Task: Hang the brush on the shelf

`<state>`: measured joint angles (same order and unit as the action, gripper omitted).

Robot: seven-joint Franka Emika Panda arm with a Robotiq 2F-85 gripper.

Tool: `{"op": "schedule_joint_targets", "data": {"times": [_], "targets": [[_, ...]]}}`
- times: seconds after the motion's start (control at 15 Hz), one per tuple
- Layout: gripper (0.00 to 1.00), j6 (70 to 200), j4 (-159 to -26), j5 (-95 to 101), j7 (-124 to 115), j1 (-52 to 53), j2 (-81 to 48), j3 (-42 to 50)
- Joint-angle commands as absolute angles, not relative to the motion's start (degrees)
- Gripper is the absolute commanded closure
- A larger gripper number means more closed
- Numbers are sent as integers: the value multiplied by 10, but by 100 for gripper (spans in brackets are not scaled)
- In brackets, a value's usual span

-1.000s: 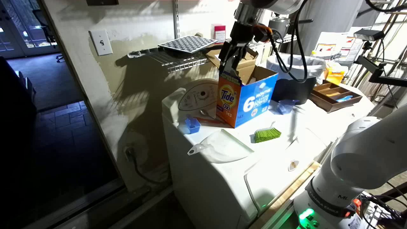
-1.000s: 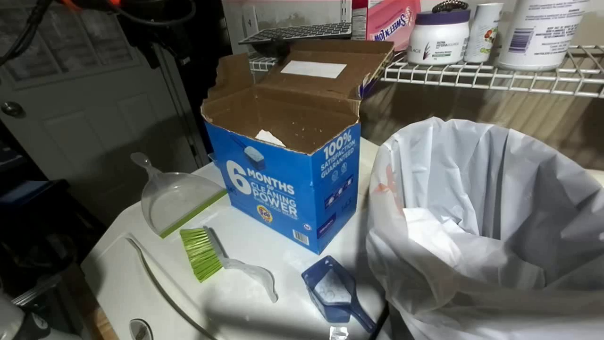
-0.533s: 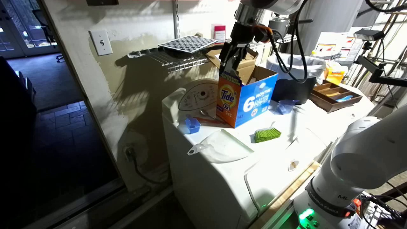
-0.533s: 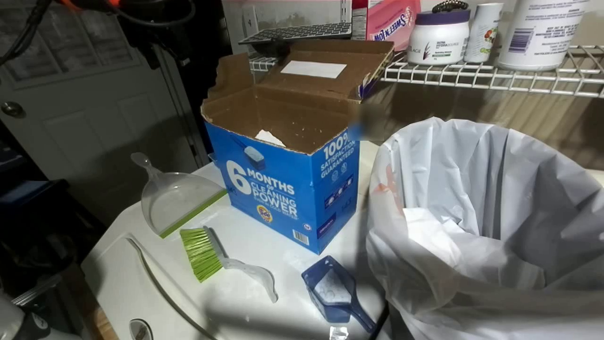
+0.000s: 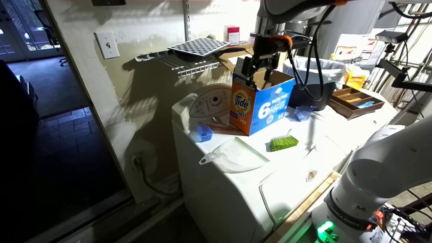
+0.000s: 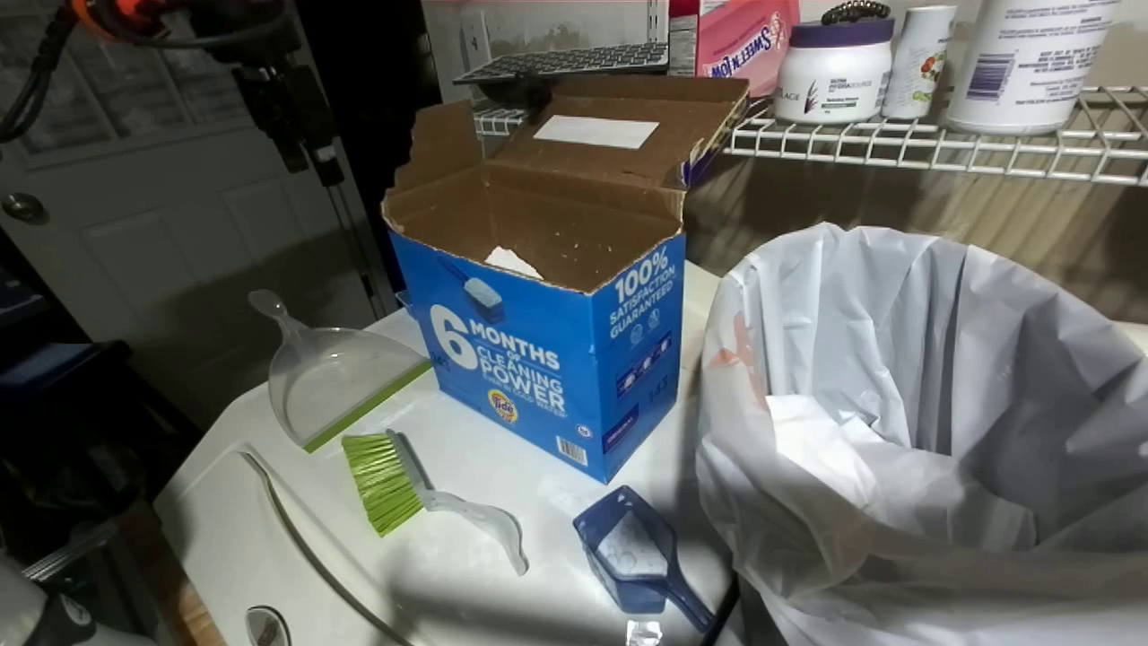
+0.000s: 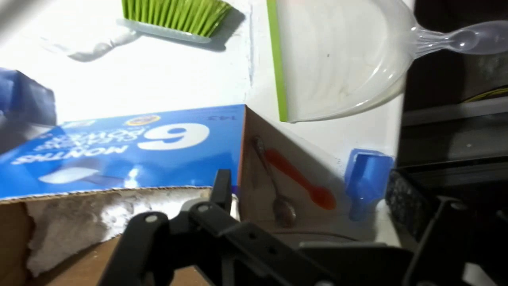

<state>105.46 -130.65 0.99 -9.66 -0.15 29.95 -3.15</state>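
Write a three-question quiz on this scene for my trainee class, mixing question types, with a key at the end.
1. True or false: the brush has yet to be hung on the wire shelf.

2. Multiple choice: what colour runs along the straight edge of the dustpan?
A) red
B) green
C) black

3. Fill in: in the wrist view, the jaws of the claw stand ____.

Key: 1. True. 2. B. 3. apart.
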Motion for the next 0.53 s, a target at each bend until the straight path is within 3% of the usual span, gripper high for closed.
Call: {"op": "schedule_joint_targets", "data": {"times": [0.0, 0.47], "targets": [[0, 1045, -1364, 71, -182, -37, 361, -59], [0, 1026, -1503, 99, -300, -103, 417, -45]]}}
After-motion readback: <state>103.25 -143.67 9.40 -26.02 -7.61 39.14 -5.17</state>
